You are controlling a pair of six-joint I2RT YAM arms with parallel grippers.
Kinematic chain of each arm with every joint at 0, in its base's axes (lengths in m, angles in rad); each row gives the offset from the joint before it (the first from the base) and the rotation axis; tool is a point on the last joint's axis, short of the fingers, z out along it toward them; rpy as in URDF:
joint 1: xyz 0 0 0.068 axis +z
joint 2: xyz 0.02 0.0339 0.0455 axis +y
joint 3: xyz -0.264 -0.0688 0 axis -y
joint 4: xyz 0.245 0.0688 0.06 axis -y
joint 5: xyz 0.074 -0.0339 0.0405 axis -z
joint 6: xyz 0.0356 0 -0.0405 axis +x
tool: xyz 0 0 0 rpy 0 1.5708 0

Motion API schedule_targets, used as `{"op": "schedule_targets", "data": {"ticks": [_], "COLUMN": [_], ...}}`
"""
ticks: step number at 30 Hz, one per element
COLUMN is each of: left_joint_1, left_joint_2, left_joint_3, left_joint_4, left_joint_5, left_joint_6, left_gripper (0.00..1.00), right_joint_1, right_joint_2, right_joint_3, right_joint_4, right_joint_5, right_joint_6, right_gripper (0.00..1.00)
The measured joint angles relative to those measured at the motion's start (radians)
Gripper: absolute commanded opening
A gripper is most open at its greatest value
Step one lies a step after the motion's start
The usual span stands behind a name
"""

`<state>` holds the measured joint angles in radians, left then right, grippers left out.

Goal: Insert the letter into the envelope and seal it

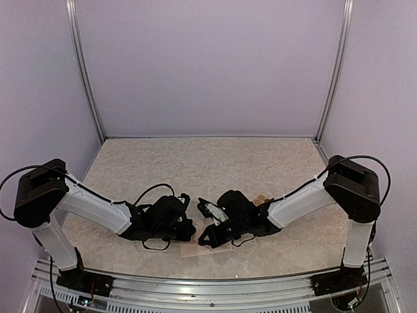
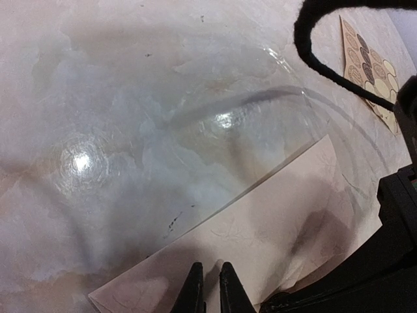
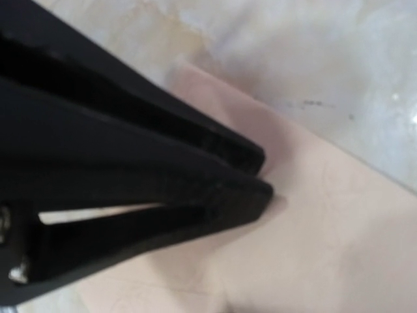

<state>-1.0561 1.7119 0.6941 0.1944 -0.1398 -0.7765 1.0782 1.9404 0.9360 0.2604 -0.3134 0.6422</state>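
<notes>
Both arms are leaning in over the envelope (image 1: 195,250), which is lying flat on the counter (image 1: 195,163) near its front edge, between the two claws. The left claw (image 2: 210,290) is sitting over the envelope toward its far long edge, its tips drawn almost together and pinching nothing visible. The right claw (image 3: 260,175) is holding its tips pressed together low over the paper from the opposite side. The envelope's long axis is running from one claw toward the other, so neither arm looks nearer. The letter is showing in no view, so whether it is already inside cannot be told. A sticker sheet (image 2: 373,72) is lying beyond the envelope.
</notes>
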Motion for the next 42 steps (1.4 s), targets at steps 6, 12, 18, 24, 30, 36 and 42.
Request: {"op": "schedule_targets", "data": {"ticks": [6, 12, 18, 24, 30, 36, 42], "left_joint_1": [0.000, -0.026, -0.040, -0.040, -0.045, -0.052, -0.054], "left_joint_2": [0.000, -0.023, -0.035, 0.003, 0.032, 0.034, 0.034], "left_joint_3": [0.001, 0.008, 0.000, -0.022, -0.020, -0.018, -0.018], "left_joint_4": [-0.002, -0.039, -0.016, 0.053, 0.109, 0.108, 0.107], "left_joint_5": [0.000, -0.002, 0.016, 0.027, 0.018, -0.008, -0.014], "left_joint_6": [-0.002, -0.016, -0.047, -0.071, -0.091, -0.106, -0.117], "left_gripper": [0.10, 0.10, 0.09, 0.07, 0.07, 0.07, 0.07], "right_joint_1": [0.000, 0.000, 0.000, 0.000, 0.000, 0.000, 0.000], "right_joint_2": [0.008, 0.008, 0.008, 0.008, 0.008, 0.008, 0.008], "right_joint_3": [0.000, -0.004, -0.006, -0.008, -0.018, -0.038, -0.053], "right_joint_4": [0.014, 0.025, 0.029, 0.032, 0.044, 0.075, 0.095], "right_joint_5": [-0.006, -0.007, -0.007, -0.011, -0.038, -0.066, -0.109], "right_joint_6": [0.019, 0.036, 0.043, 0.043, 0.040, 0.040, 0.040], "right_gripper": [0.00, 0.00, 0.00, 0.00, 0.00, 0.00, 0.00]}}
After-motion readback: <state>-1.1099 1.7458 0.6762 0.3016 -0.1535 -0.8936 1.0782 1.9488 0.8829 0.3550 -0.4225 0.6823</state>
